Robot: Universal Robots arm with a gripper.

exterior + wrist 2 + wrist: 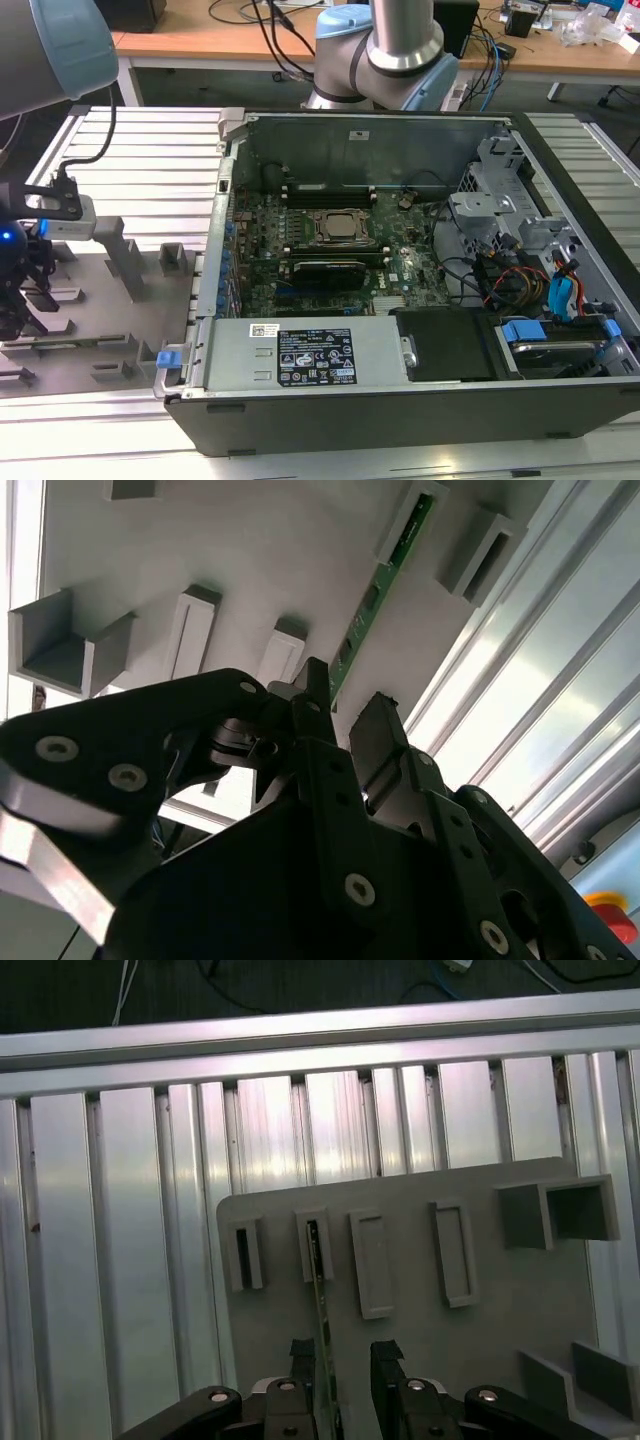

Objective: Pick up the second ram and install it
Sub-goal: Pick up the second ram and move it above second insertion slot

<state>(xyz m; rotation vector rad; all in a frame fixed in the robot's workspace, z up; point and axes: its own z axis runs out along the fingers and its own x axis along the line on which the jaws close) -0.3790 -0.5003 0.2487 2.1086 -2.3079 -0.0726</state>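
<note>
My end effector [343, 1352] is spread. The second ram [321, 1295] runs edge-up straight ahead out of its gap, hugging one side.

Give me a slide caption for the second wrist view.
Open tool straddling the green ram strip that stands in a slot of the grey holder plate.

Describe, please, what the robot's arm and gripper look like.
The arm is silver-grey tubing with pale blue joint caps. The gripper is black, built of linked bars with silver screws; a black cable runs to its wrist.
</note>
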